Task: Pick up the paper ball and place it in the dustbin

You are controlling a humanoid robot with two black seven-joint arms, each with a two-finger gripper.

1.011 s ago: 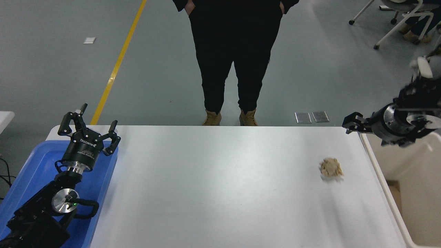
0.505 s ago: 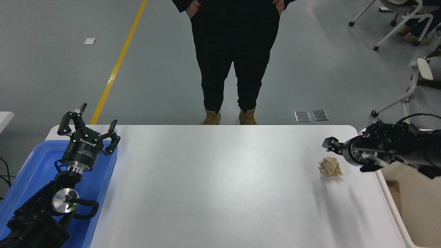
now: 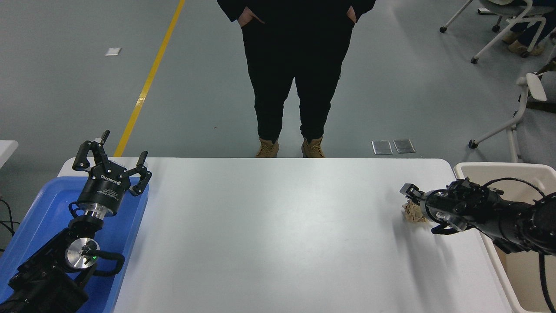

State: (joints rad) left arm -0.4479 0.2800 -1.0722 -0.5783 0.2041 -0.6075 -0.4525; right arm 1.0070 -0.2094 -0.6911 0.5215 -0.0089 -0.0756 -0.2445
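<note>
The paper ball (image 3: 412, 212), a small crumpled tan wad, lies on the white table (image 3: 278, 234) near its right edge. My right gripper (image 3: 416, 209) reaches in low from the right and is open right at the ball. One finger (image 3: 408, 190) stands just beyond the ball, and the gripper body hides the ball's right side. The dustbin (image 3: 499, 166), cream-beige with a thick rim, stands off the table's right edge, and my right arm passes over it. My left gripper (image 3: 111, 161) is parked open at the lower left.
A shallow blue tray (image 3: 39, 204) sits under the left arm at the table's left end. A person in black with tan boots (image 3: 290, 148) stands at the far edge. Office chairs (image 3: 517, 26) are on the floor at the upper right.
My right arm has moved straight down to table height, bringing its gripper up to the paper ball. The ball and left arm have not moved.
</note>
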